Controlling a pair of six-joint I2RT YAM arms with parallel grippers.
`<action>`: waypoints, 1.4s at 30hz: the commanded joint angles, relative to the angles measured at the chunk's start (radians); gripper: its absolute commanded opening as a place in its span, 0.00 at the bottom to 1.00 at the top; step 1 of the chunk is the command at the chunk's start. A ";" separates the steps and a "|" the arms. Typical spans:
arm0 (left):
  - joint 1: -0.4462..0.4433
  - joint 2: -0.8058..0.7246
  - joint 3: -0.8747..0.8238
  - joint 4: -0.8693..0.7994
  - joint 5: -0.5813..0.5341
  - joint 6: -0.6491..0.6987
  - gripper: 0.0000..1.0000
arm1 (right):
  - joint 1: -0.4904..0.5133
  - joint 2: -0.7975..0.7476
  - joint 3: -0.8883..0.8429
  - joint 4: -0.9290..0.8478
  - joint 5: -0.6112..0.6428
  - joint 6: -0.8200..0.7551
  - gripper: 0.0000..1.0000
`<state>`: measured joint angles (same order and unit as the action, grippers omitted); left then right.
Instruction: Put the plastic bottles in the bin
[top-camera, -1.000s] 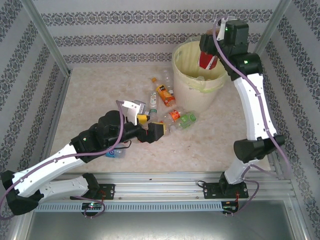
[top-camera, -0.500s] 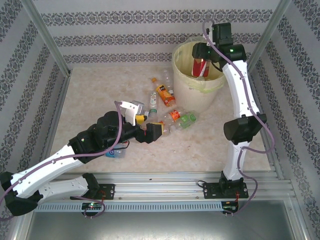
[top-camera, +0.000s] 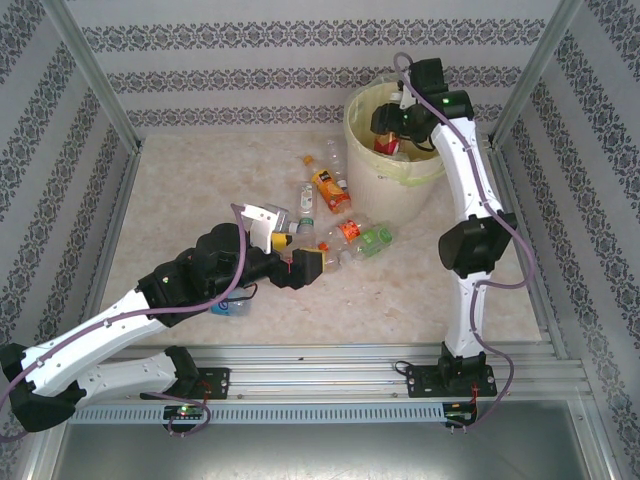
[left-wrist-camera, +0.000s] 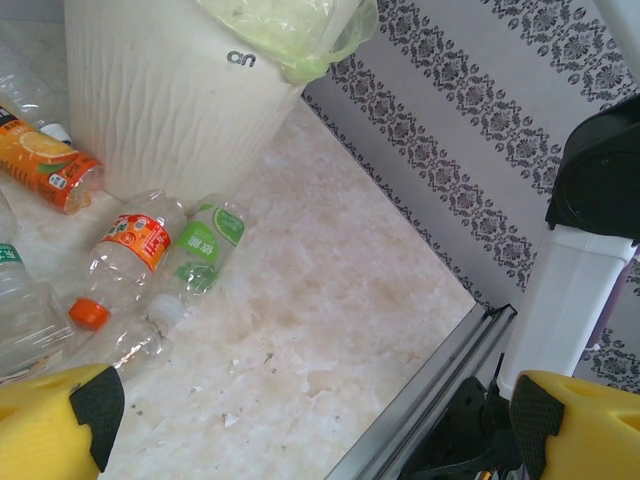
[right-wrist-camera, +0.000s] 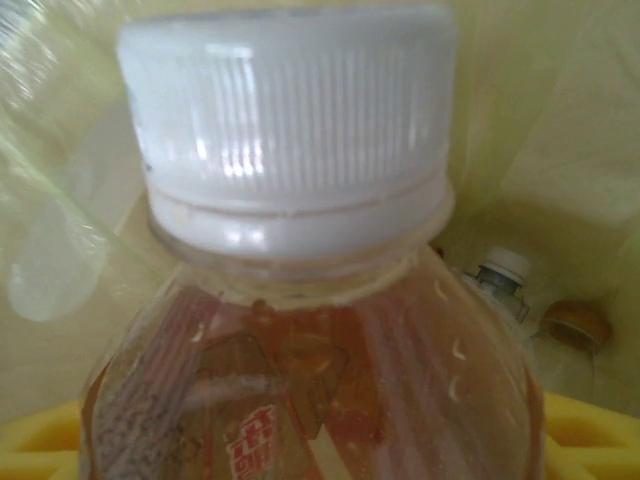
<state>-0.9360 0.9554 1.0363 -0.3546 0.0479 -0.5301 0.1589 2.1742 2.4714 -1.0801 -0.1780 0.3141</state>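
Now the red-label bottle (right-wrist-camera: 300, 320) is inside the bin (top-camera: 375, 190). It is light, thin and slippery, so its belly is the best place to hold. The right gripper (top-camera: 388, 135) holds it there. The left gripper (top-camera: 297, 252), in front of the bin, is wide open and empty. A second ago the bottle hung higher.

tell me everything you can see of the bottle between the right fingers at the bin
The bottle is clear plastic with a ribbed white cap above a neck ring. A red label with pale print shows through its wall. It sits between the right arm's yellow fingers, cap toward the wrist camera, inside the mouth of the bin, with the pale yellow liner behind it. Whether the fingers grip it is unclear.
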 joint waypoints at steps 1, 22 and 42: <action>-0.004 -0.012 -0.007 -0.024 -0.011 0.010 1.00 | -0.002 0.000 0.026 -0.033 -0.025 0.011 0.74; -0.004 -0.026 0.001 -0.091 -0.008 0.068 1.00 | -0.026 -0.297 -0.045 -0.037 -0.024 -0.029 0.95; -0.004 -0.014 0.011 -0.210 0.065 0.174 1.00 | -0.024 -1.179 -1.311 0.425 -0.068 0.365 0.97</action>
<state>-0.9360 0.9443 1.0367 -0.5346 0.1013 -0.3840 0.1345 1.0416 1.2709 -0.7753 -0.2146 0.5632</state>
